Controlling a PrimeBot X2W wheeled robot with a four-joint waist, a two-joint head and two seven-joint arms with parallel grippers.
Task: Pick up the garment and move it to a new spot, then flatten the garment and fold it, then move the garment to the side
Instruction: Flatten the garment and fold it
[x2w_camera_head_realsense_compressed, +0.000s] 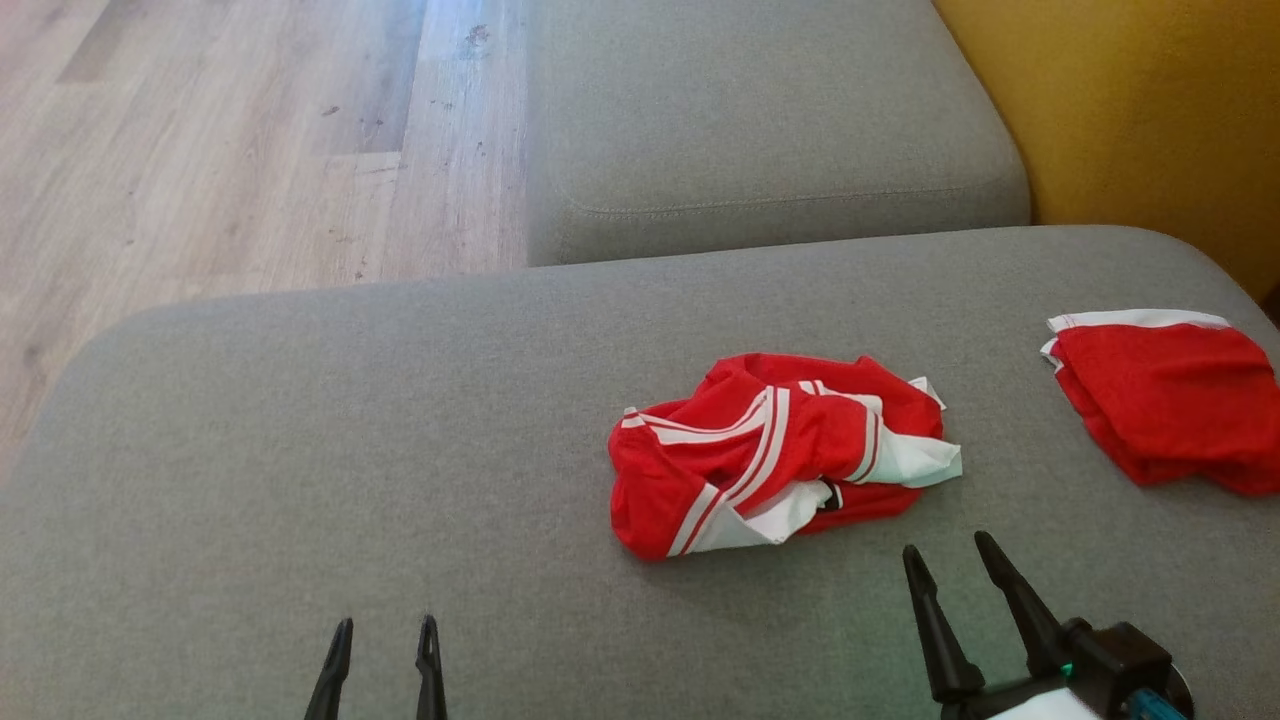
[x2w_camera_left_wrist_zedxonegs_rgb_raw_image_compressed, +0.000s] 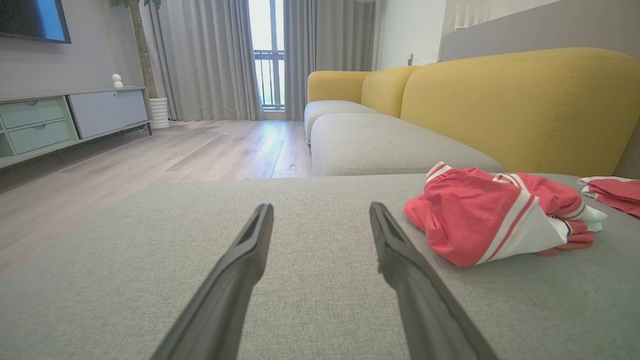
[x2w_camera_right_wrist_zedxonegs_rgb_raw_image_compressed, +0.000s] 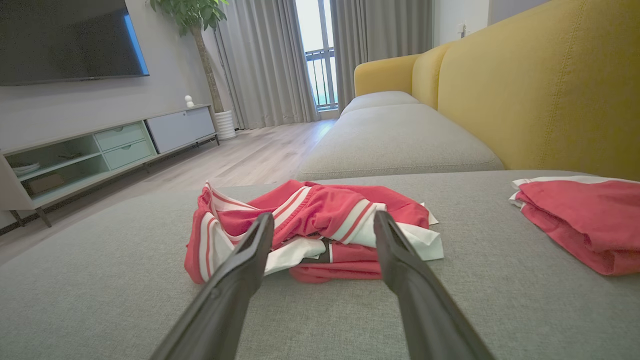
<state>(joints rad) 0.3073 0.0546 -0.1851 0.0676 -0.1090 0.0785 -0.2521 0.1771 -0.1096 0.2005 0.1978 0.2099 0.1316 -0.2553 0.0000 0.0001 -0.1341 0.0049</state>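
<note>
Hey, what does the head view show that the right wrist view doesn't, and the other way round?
Head view: the open left hand, low at the left, apart from the crumpled red garment. Right wrist view: a television, a potted plant, curtains and a low cabinet. Both: that garment, a second red garment to its right, the grey sofa seat, the yellow backrest and the open right hand.

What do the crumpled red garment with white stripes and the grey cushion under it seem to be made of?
The crumpled red garment with white stripes looks like thin, smooth knit jersey, perhaps synthetic: it folds softly into loose creases. The grey cushion looks like matte woven upholstery fabric: a fine speckled weave shows on its surface.
</note>
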